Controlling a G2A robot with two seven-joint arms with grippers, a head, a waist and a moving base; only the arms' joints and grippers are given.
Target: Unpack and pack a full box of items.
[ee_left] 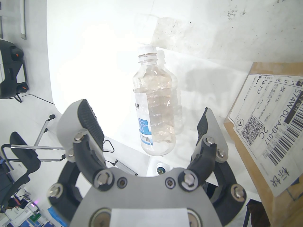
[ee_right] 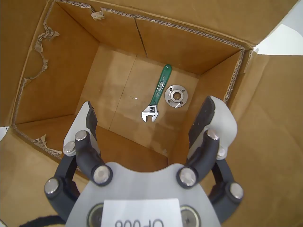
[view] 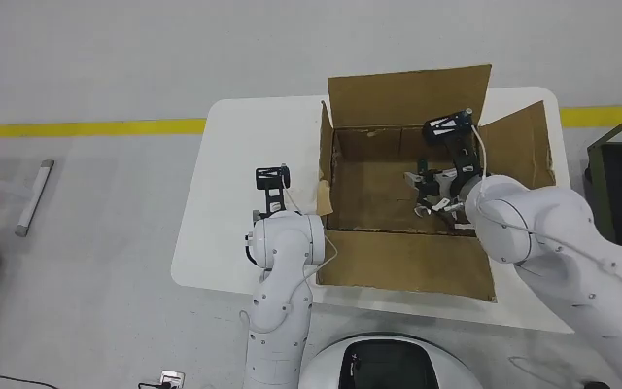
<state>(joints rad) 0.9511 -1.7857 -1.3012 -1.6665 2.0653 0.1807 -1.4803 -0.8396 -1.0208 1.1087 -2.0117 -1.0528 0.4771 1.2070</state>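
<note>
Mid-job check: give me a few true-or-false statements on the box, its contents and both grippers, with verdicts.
1. The left gripper is shut on the bottle. False: it is open, and the bottle is untouched on the table.
2. A green-handled wrench lies on the floor of the box. True.
3. The metal flange sits on the table. False: it lies in the box beside the wrench.
4. The right gripper is open over the box. True.
</note>
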